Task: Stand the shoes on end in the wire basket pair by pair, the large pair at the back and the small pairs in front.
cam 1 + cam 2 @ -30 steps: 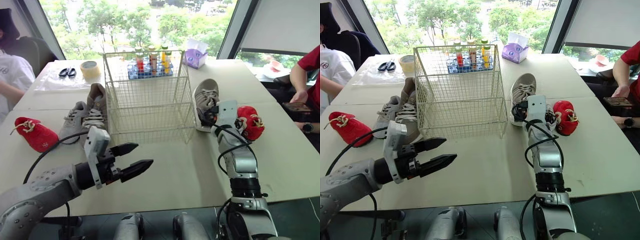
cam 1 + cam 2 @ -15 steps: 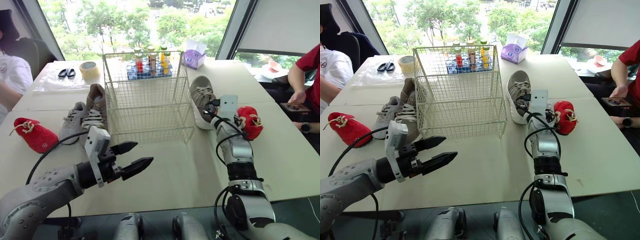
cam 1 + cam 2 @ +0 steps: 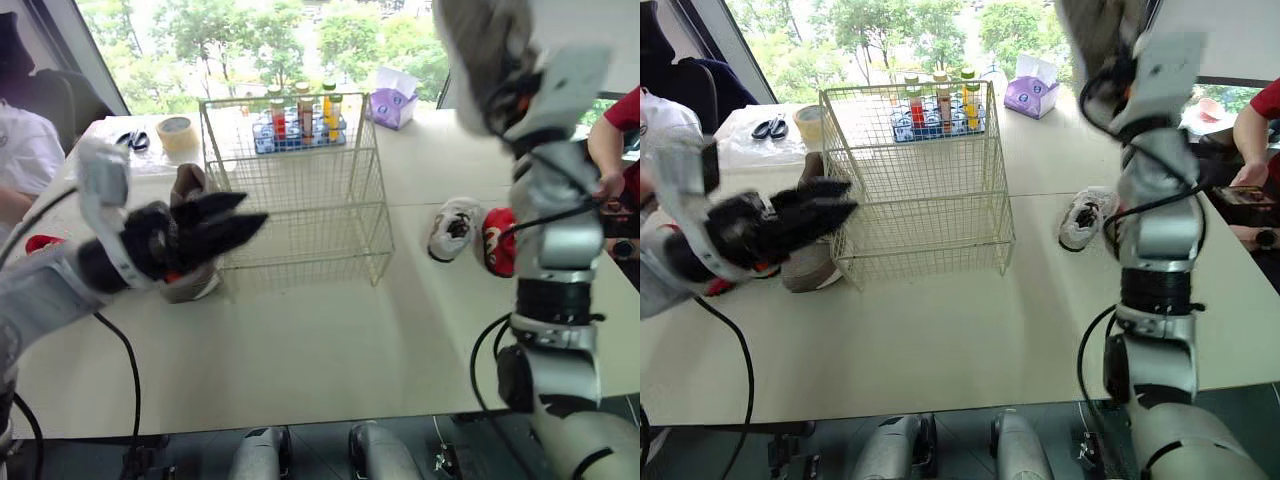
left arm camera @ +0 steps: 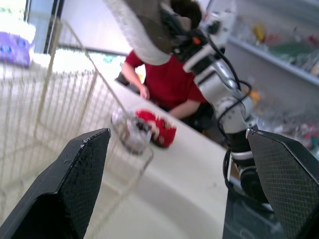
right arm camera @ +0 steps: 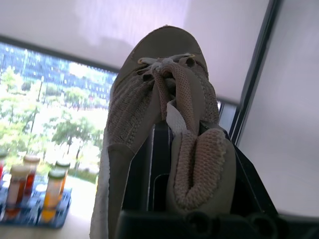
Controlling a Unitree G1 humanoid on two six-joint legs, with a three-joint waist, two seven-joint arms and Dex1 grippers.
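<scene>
My right gripper (image 3: 508, 92) is raised high above the table's right side, shut on a large grey lace-up shoe (image 3: 478, 45). In the right wrist view the large grey shoe (image 5: 149, 114) stands toe-up with one finger inside its opening. The empty wire basket (image 3: 290, 190) stands mid-table. A small white shoe (image 3: 452, 228) and a red small shoe (image 3: 497, 243) lie right of the basket. My left gripper (image 3: 215, 225) hovers open by the basket's left side, in front of a brown-grey shoe (image 3: 188, 186). Another red shoe (image 3: 38, 243) peeks out at the far left.
Behind the basket are a blue rack of bottles (image 3: 300, 125), a purple tissue box (image 3: 392, 100), a tape roll (image 3: 180, 135) and scissors (image 3: 132, 140). A person in red (image 3: 620, 125) sits at the right edge. A person in white (image 3: 25, 150) sits at the left.
My right gripper has shut on the large grey shoe and lifted it high off the table, uncovering the small white shoe. My left arm has risen and swung left, beside the basket.
</scene>
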